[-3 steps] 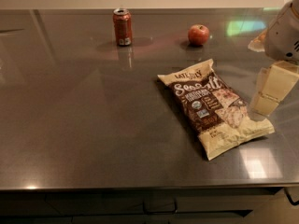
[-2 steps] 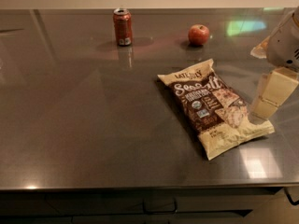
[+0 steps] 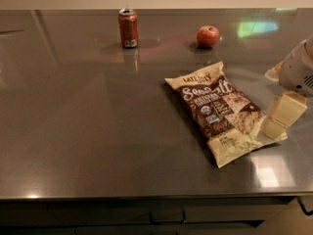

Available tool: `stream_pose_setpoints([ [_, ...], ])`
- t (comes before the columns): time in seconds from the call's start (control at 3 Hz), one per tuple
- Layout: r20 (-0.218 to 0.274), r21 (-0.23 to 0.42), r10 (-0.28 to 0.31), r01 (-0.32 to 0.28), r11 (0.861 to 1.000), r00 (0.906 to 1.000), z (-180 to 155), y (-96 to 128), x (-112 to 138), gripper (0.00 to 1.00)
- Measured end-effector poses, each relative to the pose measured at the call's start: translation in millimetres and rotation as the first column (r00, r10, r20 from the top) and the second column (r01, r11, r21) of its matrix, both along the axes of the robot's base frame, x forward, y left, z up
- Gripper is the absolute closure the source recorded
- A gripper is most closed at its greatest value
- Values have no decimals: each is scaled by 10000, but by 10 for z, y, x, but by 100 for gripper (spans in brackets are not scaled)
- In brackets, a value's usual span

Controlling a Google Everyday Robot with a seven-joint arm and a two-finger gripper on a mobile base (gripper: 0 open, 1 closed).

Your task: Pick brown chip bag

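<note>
The brown chip bag (image 3: 220, 111) lies flat on the steel counter (image 3: 88, 131), right of centre. It has a dark brown middle, cream ends and white "Sea Salt" lettering, and its long side runs from the far left to the near right. My gripper (image 3: 279, 117) comes in from the right edge, cream-coloured under a white wrist. It hangs just over the bag's near right corner and hides a small part of that edge. I cannot see whether it touches the bag.
A red soda can (image 3: 128, 28) stands upright at the back left of the bag. A red apple (image 3: 208, 36) sits at the back, beyond the bag. The counter's front edge runs along the bottom, with dark cabinet fronts below.
My gripper has come down and slightly left, closer to the bag's near right corner. The bag, can and apple have not moved.
</note>
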State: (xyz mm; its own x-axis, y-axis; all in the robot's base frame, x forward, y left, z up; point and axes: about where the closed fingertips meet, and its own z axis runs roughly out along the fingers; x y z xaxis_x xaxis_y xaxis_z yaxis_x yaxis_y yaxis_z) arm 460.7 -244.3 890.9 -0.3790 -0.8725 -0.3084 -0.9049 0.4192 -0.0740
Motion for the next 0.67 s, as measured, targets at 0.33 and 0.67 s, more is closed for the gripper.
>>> stream_pose_setpoints([
  [0.33,-475,236,-392,404,9989,9981,-184,-18,-3,0],
  [0.67,-785,397,-625,658,9970,9950,-302,31,-21,0],
])
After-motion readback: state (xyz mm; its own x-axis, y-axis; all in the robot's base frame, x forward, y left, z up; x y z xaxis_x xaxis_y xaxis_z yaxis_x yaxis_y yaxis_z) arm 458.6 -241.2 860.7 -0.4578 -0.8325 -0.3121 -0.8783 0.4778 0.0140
